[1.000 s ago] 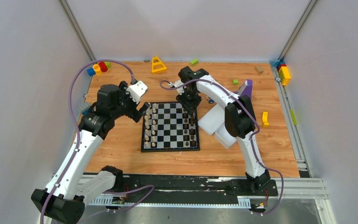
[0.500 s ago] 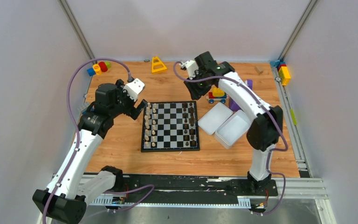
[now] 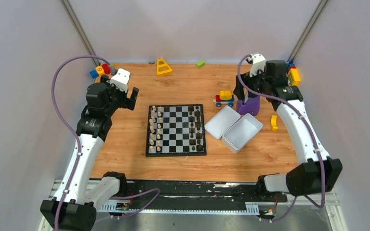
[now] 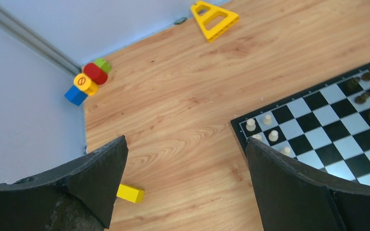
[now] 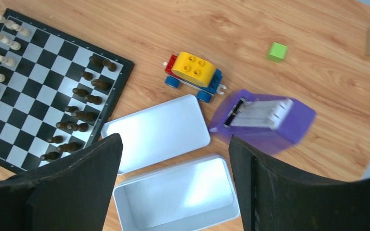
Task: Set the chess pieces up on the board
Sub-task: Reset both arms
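Left end effector point(image 4: 185, 144): jaws wide apart, empty, above the wooden counter point(image 3: 125, 154), left of the flat black-and-grey chequered chessboard point(image 3: 176, 127).
Right end effector point(image 5: 173, 139): jaws apart, empty, right of the board.
Pale cream chessmen point(image 3: 156, 130) stand on its left columns, dark brown chessmen point(image 3: 196, 127) on its right columns.

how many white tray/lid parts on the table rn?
2. The lid lies flat just right of the board; the open tray sits beside the lid, on the side away from the board. None seem hidden.
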You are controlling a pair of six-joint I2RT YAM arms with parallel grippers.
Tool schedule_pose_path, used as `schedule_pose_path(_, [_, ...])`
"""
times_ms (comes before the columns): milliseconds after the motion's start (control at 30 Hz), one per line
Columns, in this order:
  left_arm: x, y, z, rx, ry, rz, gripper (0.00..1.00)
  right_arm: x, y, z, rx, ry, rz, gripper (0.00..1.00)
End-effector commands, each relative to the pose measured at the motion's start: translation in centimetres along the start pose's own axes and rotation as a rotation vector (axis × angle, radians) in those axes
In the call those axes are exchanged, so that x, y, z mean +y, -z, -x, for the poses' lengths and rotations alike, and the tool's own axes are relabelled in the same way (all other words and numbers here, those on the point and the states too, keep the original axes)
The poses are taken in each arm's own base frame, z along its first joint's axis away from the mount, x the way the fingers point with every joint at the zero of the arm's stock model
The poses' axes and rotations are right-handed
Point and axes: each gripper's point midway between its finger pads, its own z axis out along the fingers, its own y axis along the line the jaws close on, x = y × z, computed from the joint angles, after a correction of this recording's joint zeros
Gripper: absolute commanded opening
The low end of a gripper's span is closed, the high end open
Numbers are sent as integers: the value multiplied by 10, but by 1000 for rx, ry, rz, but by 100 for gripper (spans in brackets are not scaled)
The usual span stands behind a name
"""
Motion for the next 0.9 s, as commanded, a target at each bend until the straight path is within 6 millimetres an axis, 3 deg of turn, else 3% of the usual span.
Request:
schedule_pose_path(0, [30, 4, 13, -95, 127, 138, 100, -11, 35, 27, -208, 21, -68, 86])
schedule_pose_path(133, [45, 10, 8, -110, 164, 212, 100, -25, 52, 19, -256, -4, -147, 99])
schedule_pose_path(333, [48, 18, -5, -71, 155, 238, 100, -47, 72, 2, -308, -80, -311, 100])
schedule_pose_path(567, [34, 26, -33, -45, 110, 214, 100, -34, 81, -29, -372, -95, -299, 100])
schedule_pose_path(667, [33, 44, -30, -111, 92, 242, 100, -28, 81, -39, -371, -75, -279, 100])
schedule_pose_path(867, [29, 60, -35, -121, 101, 259, 100, -21, 77, -57, -365, -31, -254, 100])
